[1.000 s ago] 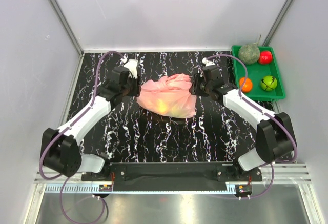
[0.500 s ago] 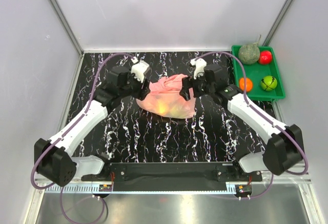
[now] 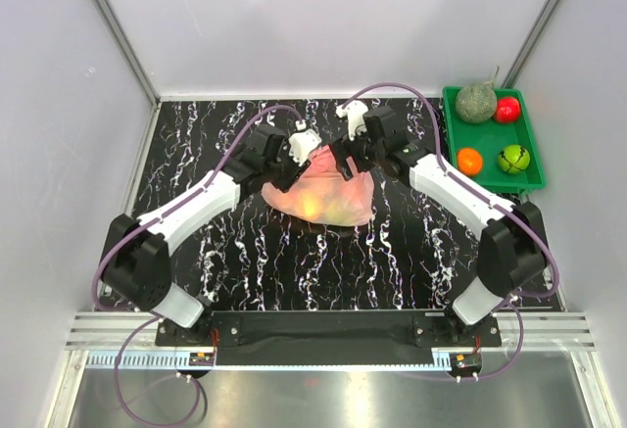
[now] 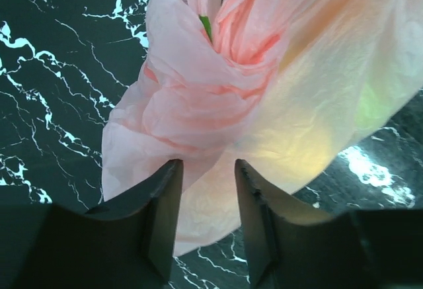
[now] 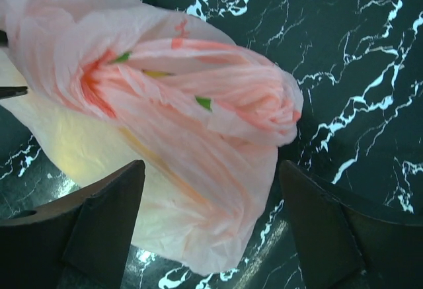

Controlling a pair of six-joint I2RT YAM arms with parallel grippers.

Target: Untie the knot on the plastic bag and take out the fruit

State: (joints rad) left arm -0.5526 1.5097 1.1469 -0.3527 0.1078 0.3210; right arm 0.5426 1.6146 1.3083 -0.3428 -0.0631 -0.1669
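The pink plastic bag point(image 3: 320, 193) lies in the middle of the black marble table, and yellow fruit point(image 3: 313, 201) glows through it. Its knot point(image 3: 325, 161) is a bunched twist at the far top. My left gripper point(image 3: 304, 148) is open just above the bag's left top. In the left wrist view the left gripper point(image 4: 206, 196) hovers over the bag point(image 4: 198, 110), close to the knot point(image 4: 228, 34). My right gripper point(image 3: 344, 153) is open at the bag's right top. In the right wrist view the right gripper point(image 5: 211, 193) straddles the twisted knot point(image 5: 198, 94) with its jaws wide apart.
A green tray point(image 3: 534, 178) stands at the far right and holds a netted melon point(image 3: 477, 103), a red fruit point(image 3: 506, 109), an orange fruit point(image 3: 470, 162) and a green fruit point(image 3: 511, 159). Grey walls enclose the table on three sides.
Both grippers have moved inward from the bag's sides to its top, and now nearly meet over the knot. The bag has stayed in place.
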